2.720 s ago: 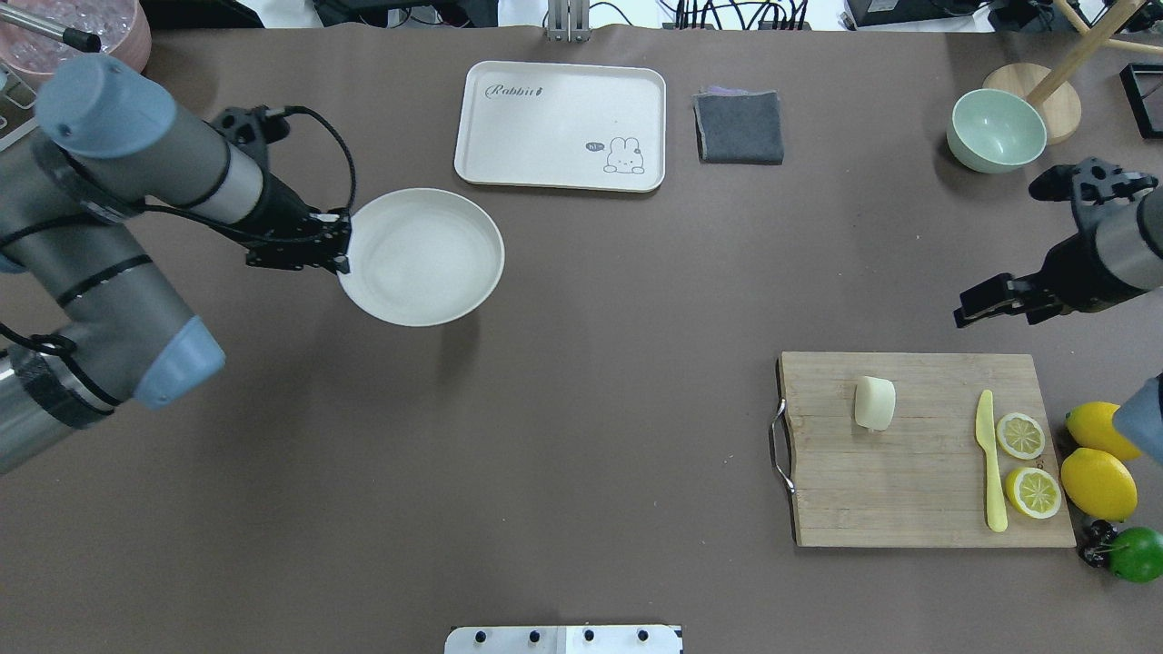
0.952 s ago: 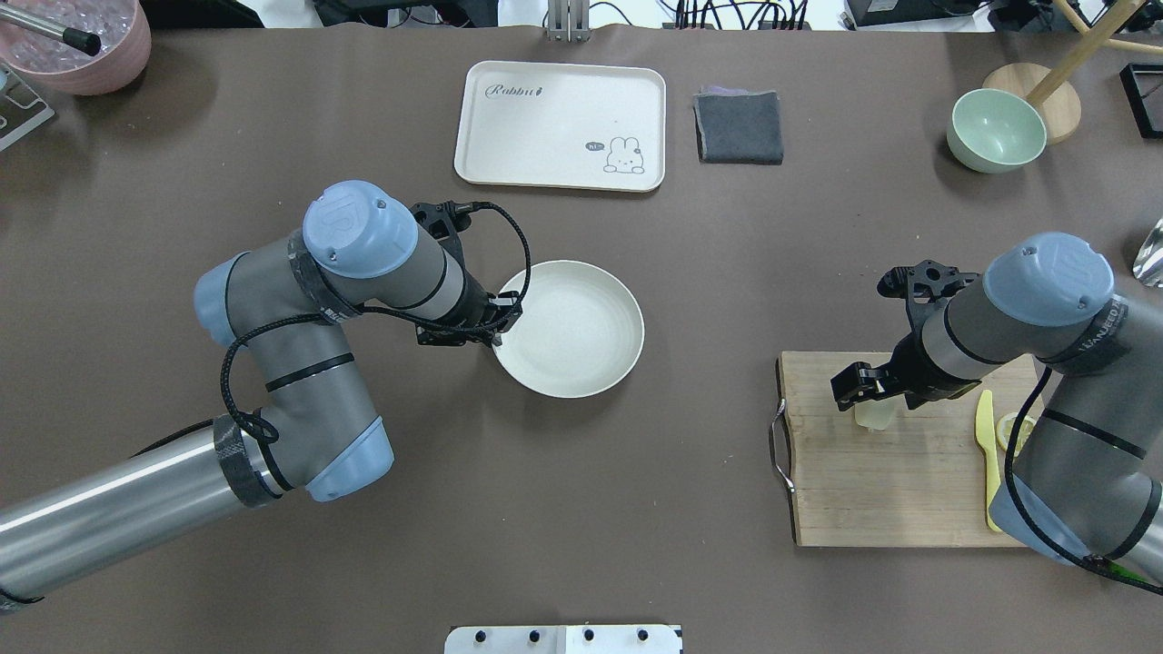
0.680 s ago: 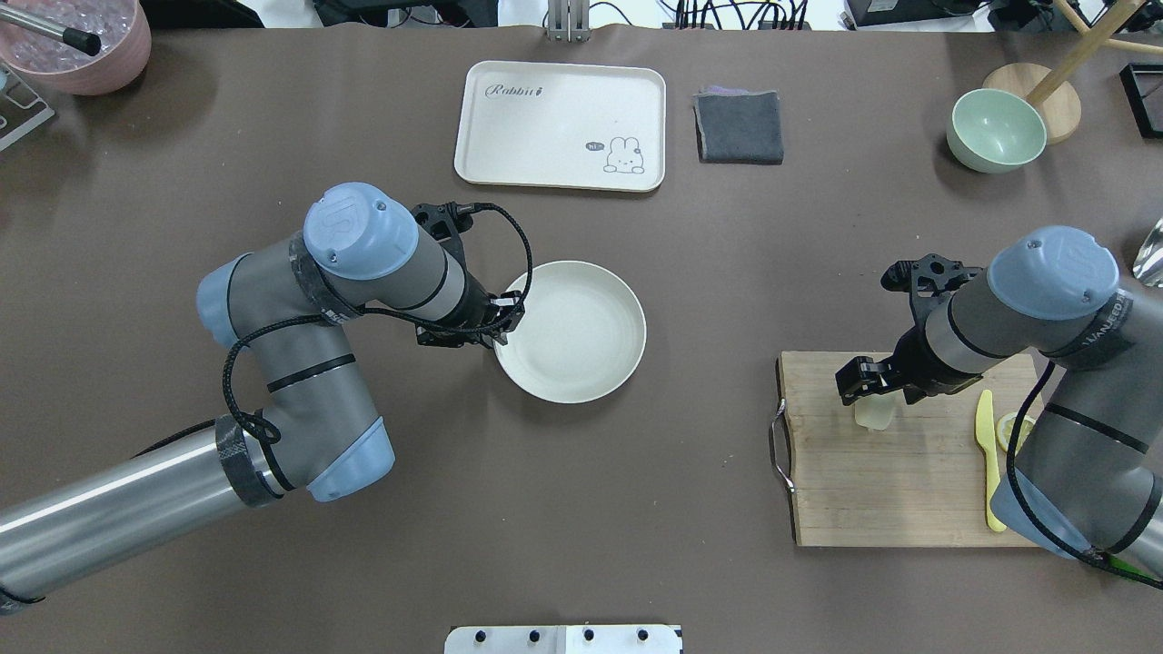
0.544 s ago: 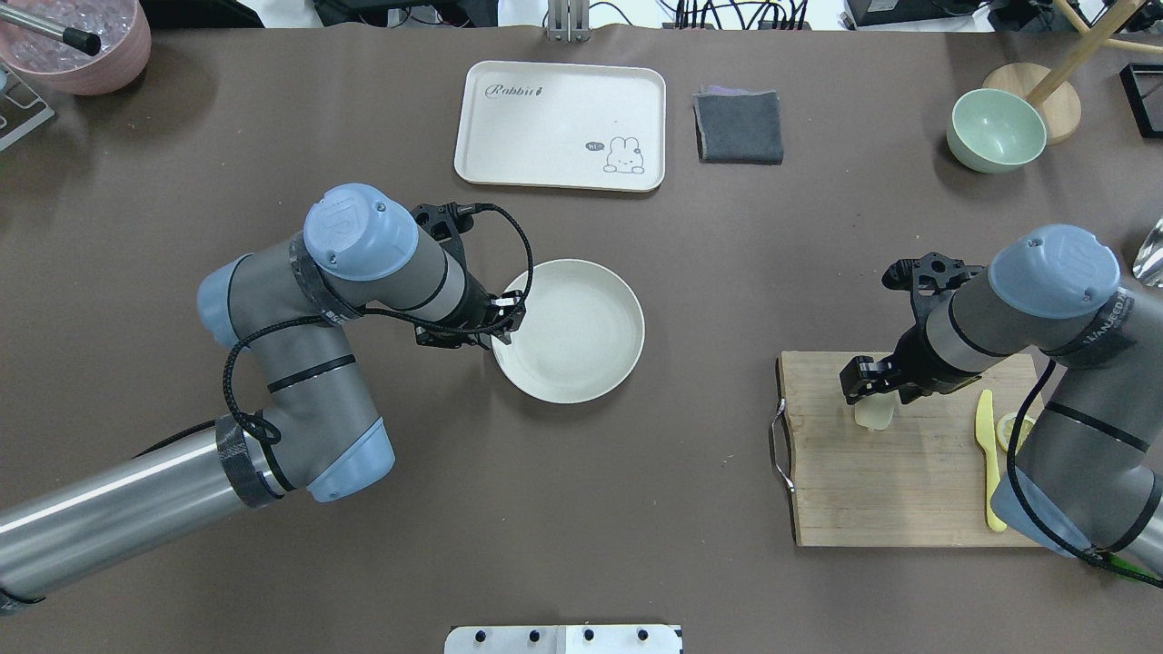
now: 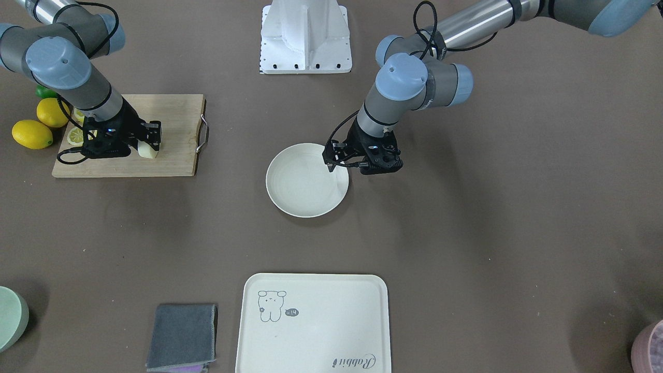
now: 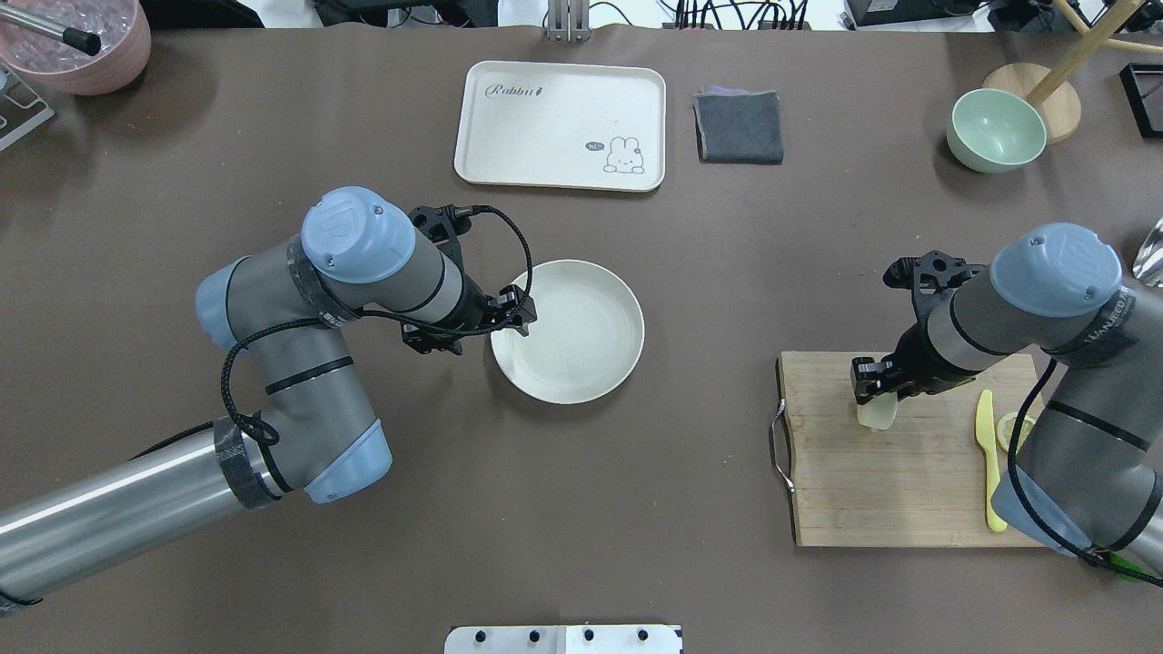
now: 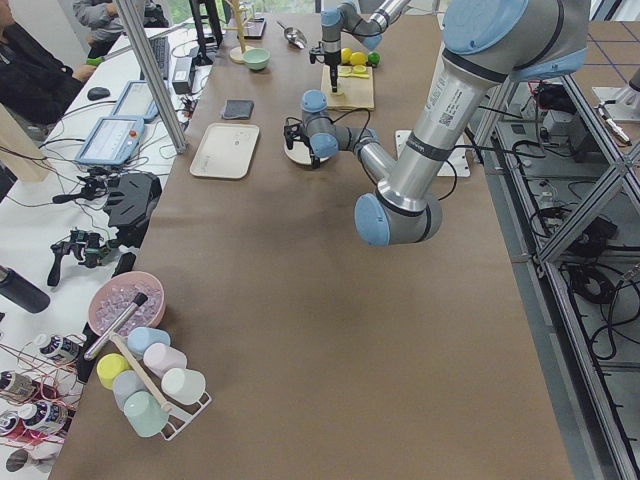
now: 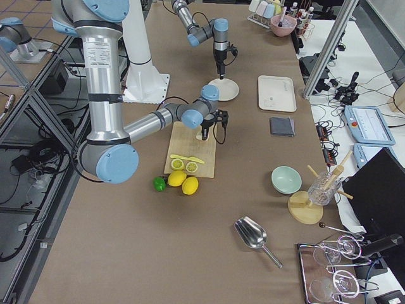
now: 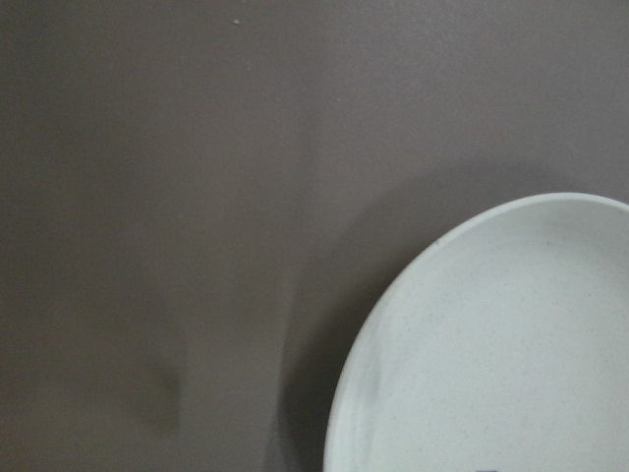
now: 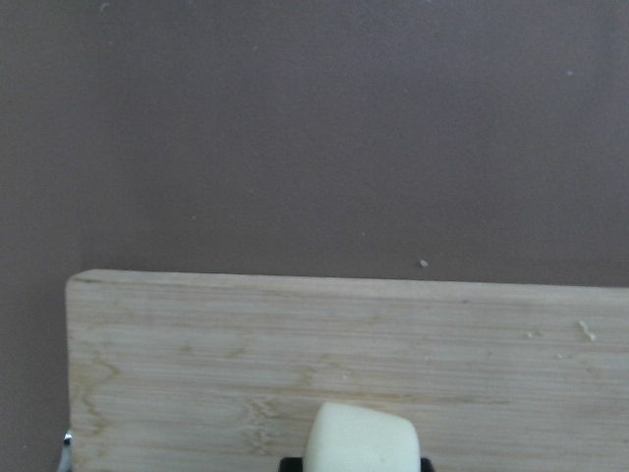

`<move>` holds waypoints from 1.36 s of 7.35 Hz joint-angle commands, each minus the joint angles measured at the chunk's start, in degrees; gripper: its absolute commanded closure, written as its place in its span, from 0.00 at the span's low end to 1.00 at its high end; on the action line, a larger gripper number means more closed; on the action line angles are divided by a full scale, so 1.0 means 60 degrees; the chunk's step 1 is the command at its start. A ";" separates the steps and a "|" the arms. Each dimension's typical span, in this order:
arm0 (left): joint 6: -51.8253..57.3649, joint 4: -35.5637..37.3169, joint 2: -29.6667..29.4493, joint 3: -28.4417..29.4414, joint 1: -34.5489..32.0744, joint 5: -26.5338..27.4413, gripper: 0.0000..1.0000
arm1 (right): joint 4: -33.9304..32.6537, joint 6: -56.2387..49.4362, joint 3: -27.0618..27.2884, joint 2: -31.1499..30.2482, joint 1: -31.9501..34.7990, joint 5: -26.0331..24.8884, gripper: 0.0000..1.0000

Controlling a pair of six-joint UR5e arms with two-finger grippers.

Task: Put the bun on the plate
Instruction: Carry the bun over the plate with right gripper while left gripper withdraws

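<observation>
On tray (image 6: 560, 125), "Rabbit" lettering, bun (image 6: 877, 416) on board (image 6: 909, 481)

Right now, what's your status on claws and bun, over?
Right claw closing on bun, bun on cutting board. Left claw over plate rim, grip unclear, may obstruct.

We logged the plate (image 9: 491, 374) in the lower right corner, cut off by the right and bottom edges; its raised rim curved from upper right to bottom centre; the brown table (image 9: 147, 197) filled the remainder; a soft shadow (image 9: 314, 324) bordered the rim.
</observation>
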 commanded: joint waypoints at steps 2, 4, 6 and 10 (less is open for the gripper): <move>0.0012 0.0003 0.0015 -0.0072 -0.0014 0.0140 0.06 | -0.0102 0.0004 0.0051 0.0325 0.0206 0.0070 0.62; 0.0026 0.0076 0.0639 -0.1032 -0.0349 0.0083 0.06 | -0.0785 0.0004 -0.0094 0.1551 0.0149 0.0012 0.61; 0.0563 0.0120 0.2350 -0.2498 -0.0875 -0.0122 0.05 | -0.1886 0.0019 -0.0124 0.2813 0.0148 -0.0032 0.60; 0.2370 0.0091 0.3940 -0.2841 -0.1391 -0.0138 0.04 | -0.1802 0.1278 -0.3632 0.6913 -0.0698 -0.1125 0.59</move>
